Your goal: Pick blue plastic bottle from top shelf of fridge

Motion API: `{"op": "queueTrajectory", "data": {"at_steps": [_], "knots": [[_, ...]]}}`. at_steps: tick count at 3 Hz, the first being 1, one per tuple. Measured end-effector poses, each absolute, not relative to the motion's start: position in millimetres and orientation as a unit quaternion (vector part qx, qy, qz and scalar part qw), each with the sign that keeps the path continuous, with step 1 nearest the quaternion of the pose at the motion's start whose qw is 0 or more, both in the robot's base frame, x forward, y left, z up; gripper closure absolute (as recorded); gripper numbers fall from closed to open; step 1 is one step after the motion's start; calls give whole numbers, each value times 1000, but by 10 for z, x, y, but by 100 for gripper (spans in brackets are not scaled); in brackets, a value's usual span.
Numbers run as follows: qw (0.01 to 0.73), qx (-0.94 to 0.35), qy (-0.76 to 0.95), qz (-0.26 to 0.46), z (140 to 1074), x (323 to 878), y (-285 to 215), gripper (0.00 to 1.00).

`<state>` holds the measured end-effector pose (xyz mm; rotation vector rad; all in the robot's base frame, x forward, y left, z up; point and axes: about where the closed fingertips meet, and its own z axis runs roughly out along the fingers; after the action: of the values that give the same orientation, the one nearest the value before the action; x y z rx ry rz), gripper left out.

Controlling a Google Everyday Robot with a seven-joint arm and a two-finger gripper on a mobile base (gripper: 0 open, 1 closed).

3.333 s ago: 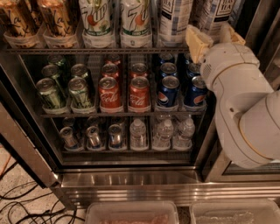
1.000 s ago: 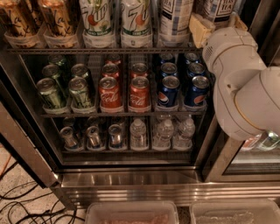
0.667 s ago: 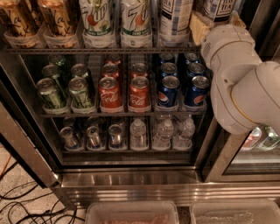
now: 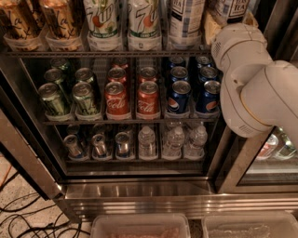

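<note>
The fridge [image 4: 139, 197] stands open with its dark interior in view. On the top shelf [image 4: 70, 54], two blue plastic bottles with pale checked labels stand at the right: one [image 4: 185, 21] beside the 7up bottles, the other [image 4: 230, 9] at the far right. My gripper [image 4: 229, 23] is at the top right, at the base of the far-right bottle, with the white wrist [image 4: 240, 46] just below it. The bottle tops are out of view.
Two 7up bottles [image 4: 125, 23] and two amber bottles [image 4: 42, 21] fill the top shelf's left. Cans of green soda, Coke [image 4: 148, 98] and Pepsi [image 4: 179, 96] sit on the middle rack, small water bottles [image 4: 174, 142] below. The glass door [image 4: 270, 153] stands at the right, with cables on the floor at the left.
My arm has moved slightly forward, bringing the gripper closer to the far-right bottle on the top shelf. The cans and bottles have not moved.
</note>
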<state>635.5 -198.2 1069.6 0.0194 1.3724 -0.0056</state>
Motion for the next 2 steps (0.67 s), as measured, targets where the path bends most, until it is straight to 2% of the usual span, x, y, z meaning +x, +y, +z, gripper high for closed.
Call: {"op": "queueTrajectory", "data": {"at_steps": [2], "knots": [[774,9,634,-3,10696,6355,-1982,96]]}}
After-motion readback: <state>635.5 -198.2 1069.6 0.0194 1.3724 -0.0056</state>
